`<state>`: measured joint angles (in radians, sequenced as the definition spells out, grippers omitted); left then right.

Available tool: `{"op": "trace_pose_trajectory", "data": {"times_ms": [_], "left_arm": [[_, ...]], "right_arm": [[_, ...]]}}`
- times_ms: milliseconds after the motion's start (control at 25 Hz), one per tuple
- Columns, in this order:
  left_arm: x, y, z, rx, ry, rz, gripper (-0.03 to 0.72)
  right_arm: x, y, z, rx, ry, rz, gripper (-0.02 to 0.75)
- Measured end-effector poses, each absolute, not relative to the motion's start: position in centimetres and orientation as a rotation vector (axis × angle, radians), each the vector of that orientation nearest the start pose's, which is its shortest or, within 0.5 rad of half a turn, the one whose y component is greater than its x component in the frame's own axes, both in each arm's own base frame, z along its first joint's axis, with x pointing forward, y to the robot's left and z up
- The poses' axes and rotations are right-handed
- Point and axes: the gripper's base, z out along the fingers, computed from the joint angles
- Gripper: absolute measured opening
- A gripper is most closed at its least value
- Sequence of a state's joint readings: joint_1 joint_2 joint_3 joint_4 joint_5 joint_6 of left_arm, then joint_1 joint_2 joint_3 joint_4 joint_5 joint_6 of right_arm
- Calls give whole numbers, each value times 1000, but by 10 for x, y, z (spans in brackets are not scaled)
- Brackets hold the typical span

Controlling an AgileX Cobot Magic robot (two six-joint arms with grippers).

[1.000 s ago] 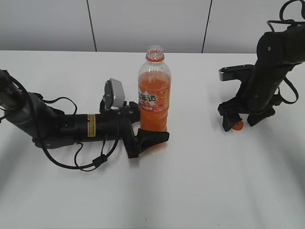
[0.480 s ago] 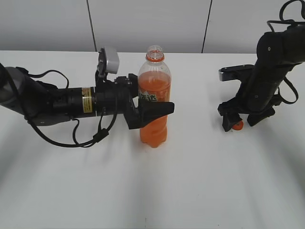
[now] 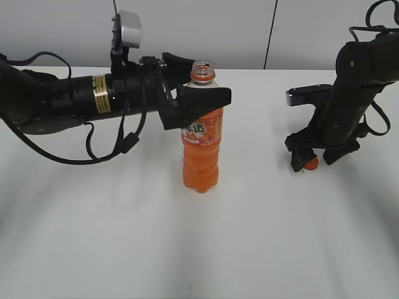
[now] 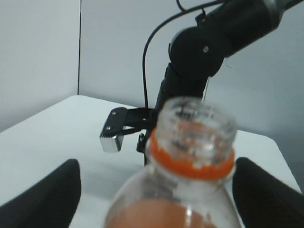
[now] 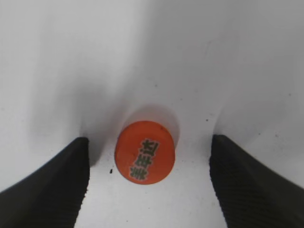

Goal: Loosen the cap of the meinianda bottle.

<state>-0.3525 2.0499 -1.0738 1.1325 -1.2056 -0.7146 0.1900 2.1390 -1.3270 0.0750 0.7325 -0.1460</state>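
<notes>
Exterior: the cap [image 3: 311,164] is already off, lying on the surface [image 3: 249,237] between the right gripper [image 3: 310,159] fingers; the meinianda bottle [image 3: 201,134] stands upright with its mouth open. Looks past loosening, little left. Left gripper [image 3: 202,81] fingers flank the bottle's shoulder and neck.

Left wrist: bare threaded neck sits between spread fingers [image 4: 45,194], gaps each side, no contact visible.

Right wrist: cap flat on the surface, centred between wide-open fingers [image 5: 52,180], touching neither.
</notes>
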Motion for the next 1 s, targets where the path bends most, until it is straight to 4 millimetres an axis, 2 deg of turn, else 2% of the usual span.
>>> {"op": "trace_pose_trajectory", "data": {"times_ms": [240,320,480,600,760,1000], "left_arm": [[335,-204,203,954,1354,-1130,590],[334,-203,213,927,1347,-1141,590],[333,-199,240,849,1296,-1129,590],[336,-192,262,766,1328,-1032,590],[345,-171,283,592,1494,-816,590],[355,-116,294,284,1796,-515,590]], "right_arm": [[389,80,101,-424,3004,90,592],[389,80,107,-422,2991,92,592],[389,80,138,-403,2915,106,592],[386,80,166,-395,2852,114,592],[378,79,194,-386,2830,123,592],[366,77,208,-367,2889,133,592]]}}
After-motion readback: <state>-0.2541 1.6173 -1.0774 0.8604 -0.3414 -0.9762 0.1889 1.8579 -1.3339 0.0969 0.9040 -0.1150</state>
